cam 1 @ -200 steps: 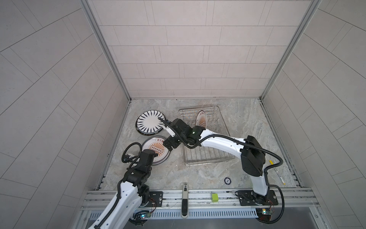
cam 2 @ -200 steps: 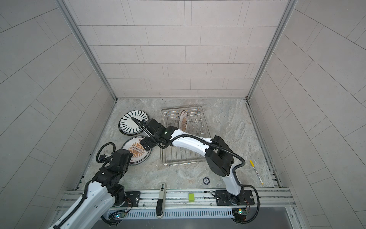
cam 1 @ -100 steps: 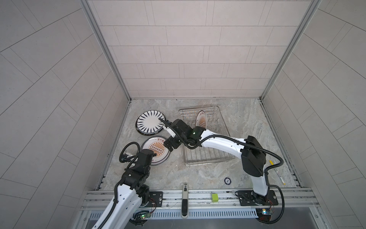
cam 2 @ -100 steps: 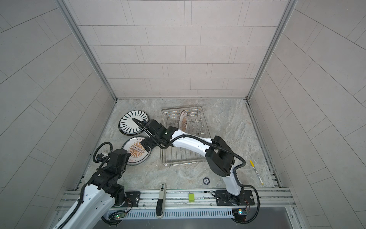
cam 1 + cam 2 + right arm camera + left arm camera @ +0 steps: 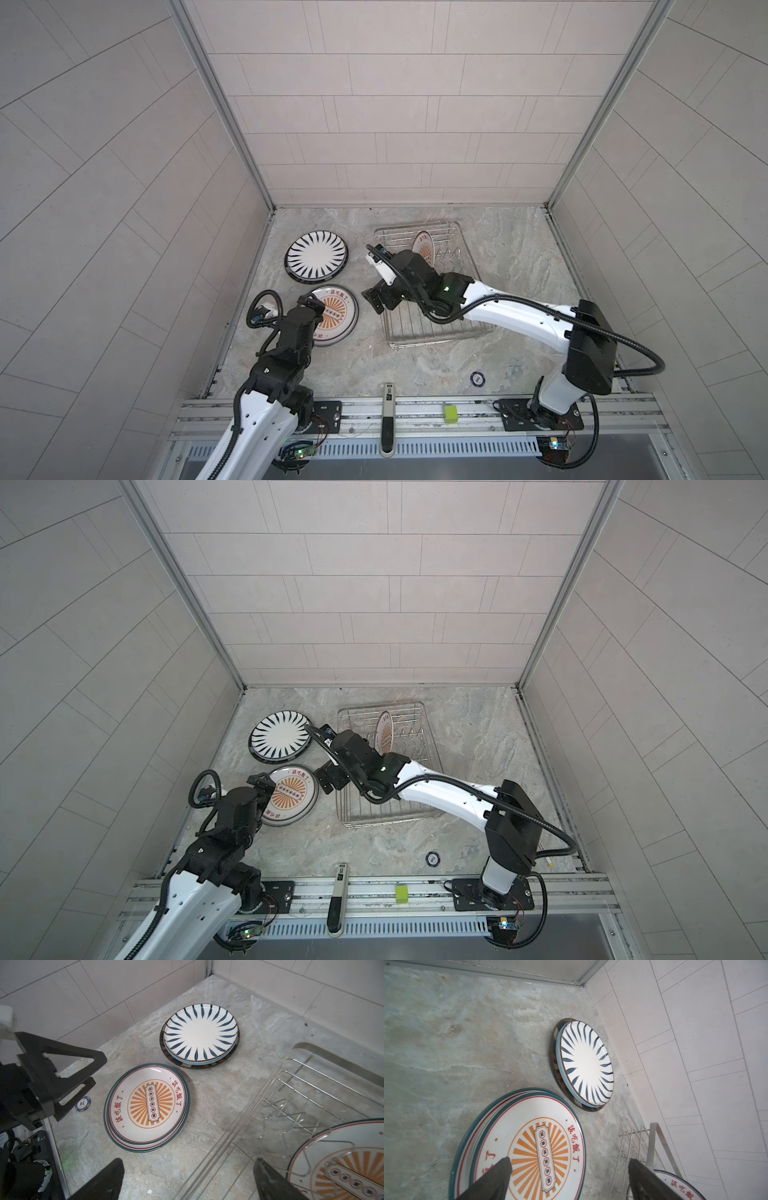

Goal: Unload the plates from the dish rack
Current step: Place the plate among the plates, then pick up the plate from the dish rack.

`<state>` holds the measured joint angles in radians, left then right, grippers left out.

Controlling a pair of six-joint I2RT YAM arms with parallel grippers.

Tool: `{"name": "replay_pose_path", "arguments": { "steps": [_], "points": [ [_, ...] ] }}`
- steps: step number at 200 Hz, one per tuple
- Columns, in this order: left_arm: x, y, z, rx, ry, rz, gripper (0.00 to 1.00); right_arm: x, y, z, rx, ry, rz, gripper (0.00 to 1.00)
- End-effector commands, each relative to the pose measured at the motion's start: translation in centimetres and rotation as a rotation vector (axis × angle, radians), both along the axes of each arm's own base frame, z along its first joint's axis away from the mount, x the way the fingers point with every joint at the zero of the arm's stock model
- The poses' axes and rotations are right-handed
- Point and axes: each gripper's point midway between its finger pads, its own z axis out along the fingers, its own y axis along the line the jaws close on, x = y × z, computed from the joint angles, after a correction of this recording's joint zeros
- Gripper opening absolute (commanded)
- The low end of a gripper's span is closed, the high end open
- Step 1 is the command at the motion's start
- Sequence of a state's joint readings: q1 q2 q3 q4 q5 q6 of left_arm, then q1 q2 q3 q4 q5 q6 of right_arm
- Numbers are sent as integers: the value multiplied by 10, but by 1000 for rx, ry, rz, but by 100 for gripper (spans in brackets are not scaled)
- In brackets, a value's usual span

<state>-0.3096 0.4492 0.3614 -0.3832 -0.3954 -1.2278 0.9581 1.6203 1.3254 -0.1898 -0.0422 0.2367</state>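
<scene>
Presently, left tool [image 5: 570,1160] spread wide, gripping nothing, over the upper-left edge of the sunburst plates [image 5: 336,313] stacked left of centre. Right tool [image 5: 376,301] likewise apart above the left rim of the dish rack [image 5: 440,337]. 1 plate [image 5: 424,249] upright at its upper end. Open strip of counter [image 5: 365,349] between stack and rack.
</scene>
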Motion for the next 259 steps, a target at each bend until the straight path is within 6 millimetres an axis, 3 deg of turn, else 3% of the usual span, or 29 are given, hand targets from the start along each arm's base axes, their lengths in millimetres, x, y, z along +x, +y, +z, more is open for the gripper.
{"name": "replay_pose_path", "arguments": {
  "steps": [1,35,79,156,166,222,259],
  "points": [
    [16,-10,27,20,-86,-60,99,12,-25,32,62,-117,-91,100],
    [36,-35,38,67,-118,-211,100,17,-69,46,108,-155,-188,100],
    [55,-67,52,57,-240,-357,100,26,-115,45,139,-142,-296,100],
    [59,-140,99,129,-489,-673,100,46,-198,44,192,-62,-551,100],
    [62,-150,95,132,-486,-709,100,49,-208,43,180,-53,-594,100],
    [62,-211,104,188,-489,-949,100,62,-227,39,117,-32,-700,100],
    [72,-229,98,183,-481,-992,100,75,-213,37,96,-4,-672,100]
  ]
}}
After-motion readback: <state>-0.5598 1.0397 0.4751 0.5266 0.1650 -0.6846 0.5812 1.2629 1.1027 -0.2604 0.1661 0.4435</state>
